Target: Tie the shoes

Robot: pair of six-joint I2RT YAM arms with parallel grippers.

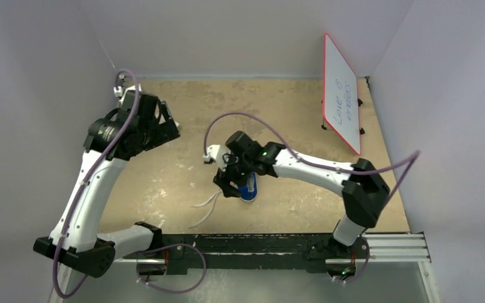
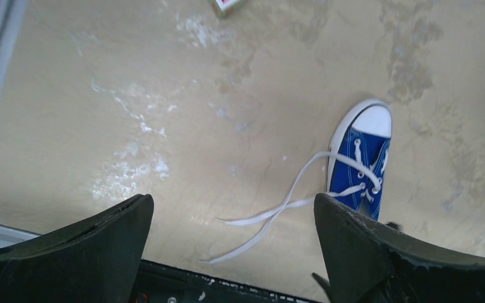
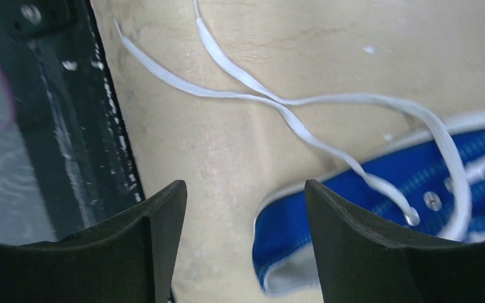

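A small blue sneaker [image 1: 249, 190] with a white toe cap lies near the table's middle front. Its two long white laces [image 1: 205, 207] trail loose to the left and cross each other on the table. My right gripper [image 1: 230, 184] is low over the shoe's heel end, open and empty. In the right wrist view the blue heel [image 3: 353, 214] sits by the right finger, with the gripper [image 3: 243, 189] over bare table and the crossed laces [image 3: 278, 101] ahead. My left gripper [image 1: 159, 124] is raised at the far left, open. Its wrist view [image 2: 232, 202] shows the shoe [image 2: 360, 161] and laces [image 2: 271, 214] from afar.
A red-edged whiteboard [image 1: 341, 92] with handwriting leans at the back right. A small white-and-red box [image 2: 227, 5] shows at the top edge of the left wrist view. A black rail [image 1: 259, 246] runs along the near table edge. Grey walls enclose the table.
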